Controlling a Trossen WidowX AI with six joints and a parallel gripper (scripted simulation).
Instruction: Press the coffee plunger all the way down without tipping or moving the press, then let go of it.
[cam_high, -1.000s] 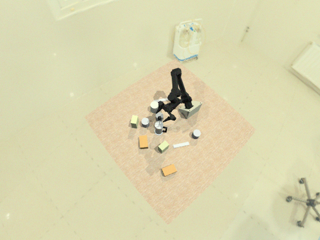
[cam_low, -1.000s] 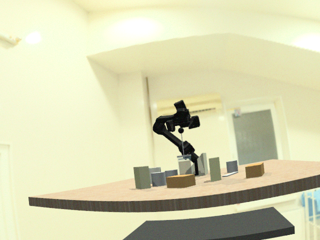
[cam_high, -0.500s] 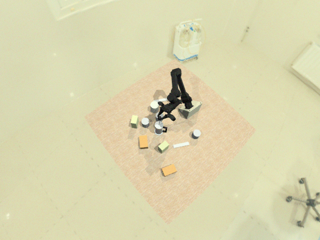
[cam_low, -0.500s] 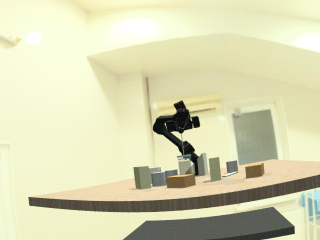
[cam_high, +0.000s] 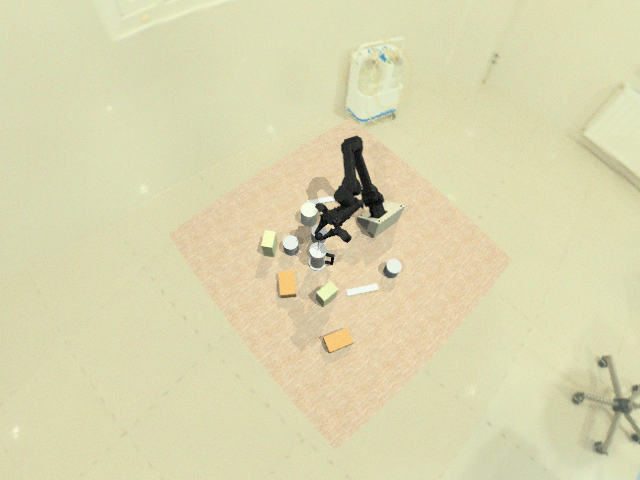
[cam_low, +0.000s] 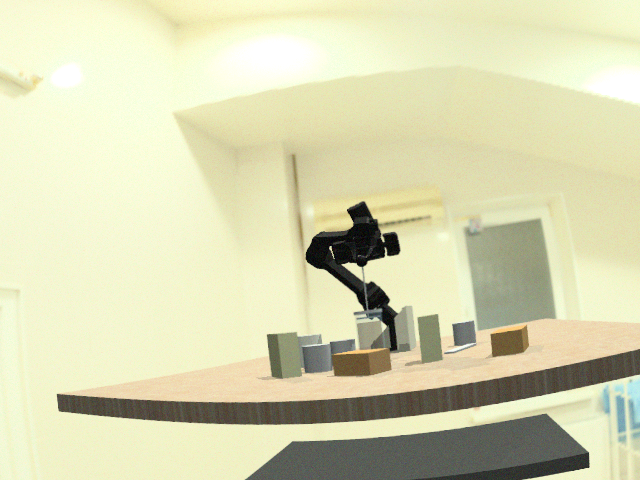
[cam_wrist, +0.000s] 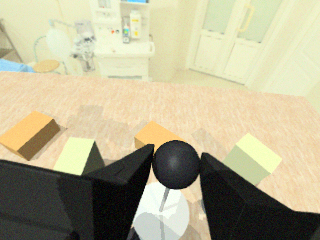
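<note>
Jaws pinching plunger knob (cam_wrist: 176, 164), rod (cam_low: 364, 289) fully raised above upright coffee press (cam_high: 317, 256) near counter (cam_low: 465, 382) centre, gripper (cam_wrist: 176, 172) overhead.

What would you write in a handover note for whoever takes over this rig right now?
End effector: shut on the knob, one finger on each side.
Press: upright on the table, among blocks and cylinders.
Plunger: not pressed yet; the rod stands tall above the lid in the exterior view.
Done: approach and grip on the knob.
Left: push straight down until the plunger bottoms out, keeping the press from tipping or sliding, then open and let go.
</note>
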